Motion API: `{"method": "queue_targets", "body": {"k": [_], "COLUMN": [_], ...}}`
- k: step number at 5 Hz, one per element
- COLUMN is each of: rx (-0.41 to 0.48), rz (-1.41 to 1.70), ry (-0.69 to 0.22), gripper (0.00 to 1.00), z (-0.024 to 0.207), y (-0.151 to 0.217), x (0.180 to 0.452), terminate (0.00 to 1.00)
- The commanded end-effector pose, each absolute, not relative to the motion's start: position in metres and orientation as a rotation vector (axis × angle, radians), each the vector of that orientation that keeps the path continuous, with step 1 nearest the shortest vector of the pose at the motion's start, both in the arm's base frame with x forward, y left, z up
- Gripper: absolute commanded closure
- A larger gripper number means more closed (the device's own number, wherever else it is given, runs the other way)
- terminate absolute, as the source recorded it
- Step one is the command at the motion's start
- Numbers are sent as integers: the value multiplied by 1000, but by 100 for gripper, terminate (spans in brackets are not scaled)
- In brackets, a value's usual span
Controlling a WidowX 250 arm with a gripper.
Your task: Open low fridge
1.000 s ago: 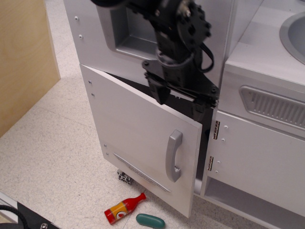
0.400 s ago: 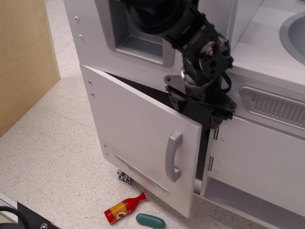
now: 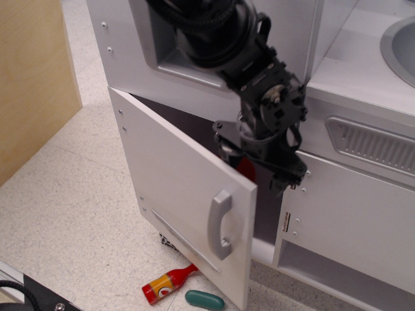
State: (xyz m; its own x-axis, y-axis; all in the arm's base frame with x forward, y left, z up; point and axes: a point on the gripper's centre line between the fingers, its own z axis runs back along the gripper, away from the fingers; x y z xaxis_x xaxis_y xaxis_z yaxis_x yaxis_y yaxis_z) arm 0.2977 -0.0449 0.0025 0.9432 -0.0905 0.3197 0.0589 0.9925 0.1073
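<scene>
The low fridge's large white door (image 3: 172, 188) stands partly open, hinged at its left, its free right edge swung out toward me. Its curved grey handle (image 3: 219, 224) and slim grey vent strip (image 3: 178, 241) face forward. My black gripper (image 3: 256, 165) reaches down behind the door's top right corner, in the gap between the door and the dark fridge opening. Its fingers are spread and hold nothing. A small red patch (image 3: 246, 170) shows by the fingers just behind the door edge.
The upper panel with the grey dispenser recess (image 3: 165, 61) is above. A narrower white door with silver hinges (image 3: 353, 210) is at the right, under a vent grille (image 3: 373, 146). A red bottle (image 3: 167, 283) and a green object (image 3: 204, 299) lie on the floor. A wooden panel (image 3: 32, 78) stands at the left.
The door has swung further open, its handle edge moving left and toward me. My gripper has shifted lower, into the widened gap behind the door's edge.
</scene>
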Motion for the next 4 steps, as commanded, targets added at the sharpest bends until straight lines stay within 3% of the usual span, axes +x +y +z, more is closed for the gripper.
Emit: {"method": "queue_targets", "body": {"k": [1,3,4], "rx": [145,202,229], "rz": [-49,-10,-33], "ry": [-265,-205,-221], "gripper": [0,0,0], "z": [5,-1,-3], "y": [-4,45,67], "x": [270,258,255], "terminate": [0,0,0]}}
